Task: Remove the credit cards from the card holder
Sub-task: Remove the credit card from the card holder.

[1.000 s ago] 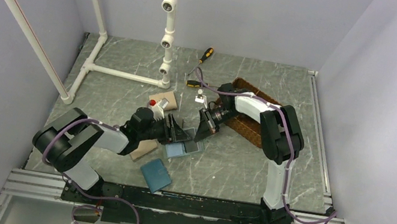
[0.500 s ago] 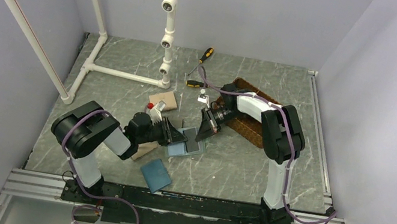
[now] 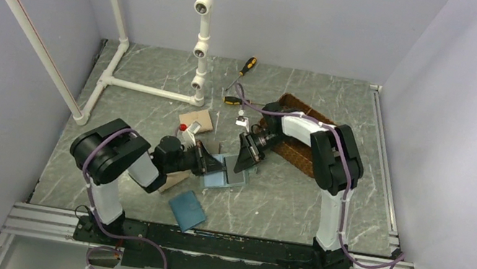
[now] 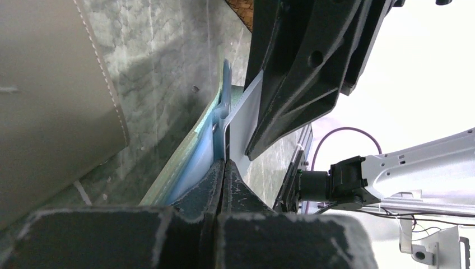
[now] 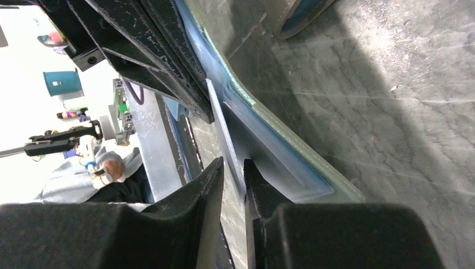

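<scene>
This was a robotics lab test cell, not a home or a shop. Plain pale walls [image 3: 474, 108] boxed in a marbled grey-green desk [image 3: 282, 207] on three sides. Two robot arms, the left arm [image 3: 116, 158] and the right arm [image 3: 334, 158], were bolted to an aluminium rail [image 3: 38, 218] at the near edge, with purple cables [image 3: 375, 263] looping off it. A white PVC pipe frame [image 3: 203, 19] stood at the back, and screwdrivers [image 3: 248, 67] lay near it.
</scene>
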Available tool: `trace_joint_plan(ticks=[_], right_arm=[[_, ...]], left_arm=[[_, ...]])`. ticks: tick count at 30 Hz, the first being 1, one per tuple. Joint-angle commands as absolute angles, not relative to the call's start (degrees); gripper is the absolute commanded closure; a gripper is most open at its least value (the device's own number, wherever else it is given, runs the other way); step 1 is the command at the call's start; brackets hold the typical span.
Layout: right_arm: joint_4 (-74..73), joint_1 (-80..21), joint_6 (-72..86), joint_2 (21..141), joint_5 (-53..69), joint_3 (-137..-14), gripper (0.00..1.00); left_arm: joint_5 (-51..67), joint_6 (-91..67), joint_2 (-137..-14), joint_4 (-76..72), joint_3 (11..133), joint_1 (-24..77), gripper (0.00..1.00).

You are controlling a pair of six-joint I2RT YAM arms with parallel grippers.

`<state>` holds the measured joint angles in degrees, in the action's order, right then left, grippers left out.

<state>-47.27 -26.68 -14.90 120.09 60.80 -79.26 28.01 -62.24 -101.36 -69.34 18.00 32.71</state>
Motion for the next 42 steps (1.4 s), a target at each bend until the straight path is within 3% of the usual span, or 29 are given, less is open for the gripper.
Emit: trace_joint_plan(ticks=[1,4,9,11,14,21,30,34,36,42], right_arm=[[-45.7,-27.0,-15.2,120.3,60.1,-79.7,0.77],[-46.1,-27.0,-15.6,120.6,60.8,-79.9,0.78],[-47.3,-27.1,-16.6,121.0,64.9,-80.2,1.0],[-47.5,-27.0,-16.7,121.0,66.1,-80.2,1.0],[-47.7,-27.0,-16.7,121.0,68.3,-80.2,1.0],[-47.2,-27.2,-16.0,121.4,70.6,-79.9,1.0],[-46.3,-27.9,-14.6,122.3,72.1,-79.5,1.0],[-46.7,-28.1,-15.0,122.3,70.3,-80.0,1.0],[-47.2,-27.9,-15.6,122.1,69.4,-80.2,1.0],[-49.9,-26.4,-18.9,120.8,64.9,-81.5,0.79]], left_arm=[[30.6,-62.9,-103.6,-77.6,18.1,32.9,1.0],[31.2,-63.7,-105.1,-80.0,18.2,32.8,1.0],[31.2,-63.8,-104.9,-79.2,18.5,32.8,0.76],[31.0,-63.5,-103.9,-78.3,18.5,32.8,0.68],[31.1,-63.0,-102.7,-76.7,18.8,32.8,0.66],[31.4,-64.3,-102.8,-77.5,20.0,32.8,0.73],[30.8,-66.3,-103.5,-79.9,20.7,32.9,0.72],[31.4,-66.0,-102.9,-79.9,20.9,32.8,0.95],[31.3,-65.3,-102.5,-79.5,20.4,32.7,1.0],[32.5,-60.6,-99.2,-73.5,19.1,32.2,1.0]])
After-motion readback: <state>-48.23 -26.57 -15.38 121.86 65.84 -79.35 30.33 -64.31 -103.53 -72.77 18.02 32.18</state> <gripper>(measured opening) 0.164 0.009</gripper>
